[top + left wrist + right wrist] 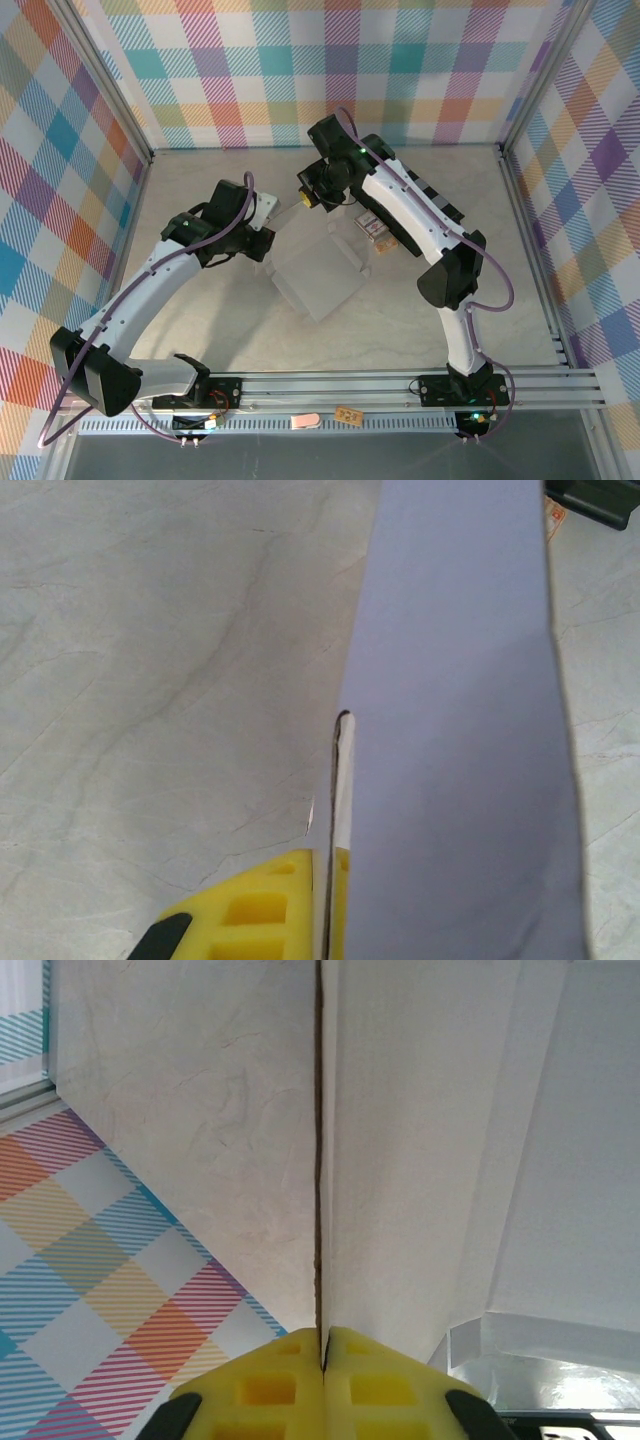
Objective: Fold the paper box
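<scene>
**Two pinches on the box: fold along the creases**

Top view: the box (pixel 318 280), half raised, lies between both sets of jaws. Best, I judge, to grip firmly and swing each panel on its crease without twisting.

Left wrist: the left gripper (pixel 328 872) is pressed together on a lavender wall rising ahead of it.

Right wrist: the right gripper (pixel 323 1345) pinches a pale panel edge running straight ahead.

One paper box (pixel 318 275), one table (pixel 500 300), and two robot arms, left (pixel 150 285) and right (pixel 410 210).
</scene>
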{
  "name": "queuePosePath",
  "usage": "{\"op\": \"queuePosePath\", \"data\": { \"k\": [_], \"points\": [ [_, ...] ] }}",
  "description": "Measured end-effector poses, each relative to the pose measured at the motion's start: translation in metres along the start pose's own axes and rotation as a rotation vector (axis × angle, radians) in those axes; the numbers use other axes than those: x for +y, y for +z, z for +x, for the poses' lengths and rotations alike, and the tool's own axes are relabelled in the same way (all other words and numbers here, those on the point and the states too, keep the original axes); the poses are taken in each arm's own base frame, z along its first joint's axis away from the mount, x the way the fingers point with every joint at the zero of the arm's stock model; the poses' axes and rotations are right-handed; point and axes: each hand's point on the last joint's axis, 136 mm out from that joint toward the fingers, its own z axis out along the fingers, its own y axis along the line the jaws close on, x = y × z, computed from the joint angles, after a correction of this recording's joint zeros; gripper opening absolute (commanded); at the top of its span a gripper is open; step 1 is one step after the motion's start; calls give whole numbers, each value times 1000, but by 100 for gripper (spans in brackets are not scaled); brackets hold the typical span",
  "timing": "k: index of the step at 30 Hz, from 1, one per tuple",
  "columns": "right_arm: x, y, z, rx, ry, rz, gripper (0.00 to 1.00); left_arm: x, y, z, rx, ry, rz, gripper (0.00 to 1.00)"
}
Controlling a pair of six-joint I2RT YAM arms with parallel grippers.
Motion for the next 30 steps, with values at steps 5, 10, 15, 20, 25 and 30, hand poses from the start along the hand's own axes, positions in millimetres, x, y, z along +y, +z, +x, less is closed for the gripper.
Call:
{"op": "queuePosePath", "data": {
  "k": [5,10,15,20,25,30],
  "points": [
    [-11,14,-5,-12,8,20,0,-3,-4,-18,-77,-118,19,43],
    [-32,37,-18,-26,46,37,0,-12,-35,-40,-206,-394,110,42],
    [-17,32,-25,-34,67,-27,0,-16,-71,-57,-268,-746,219,39],
    [-8,28,-25,-34,78,-63,0,-11,-80,-68,-229,-911,228,40],
    [-5,27,-24,-25,83,-72,0,-1,-53,-70,-159,-954,190,40],
    [-5,26,-24,-24,85,-74,0,2,-26,-74,-118,-987,188,39]
  ]
}}
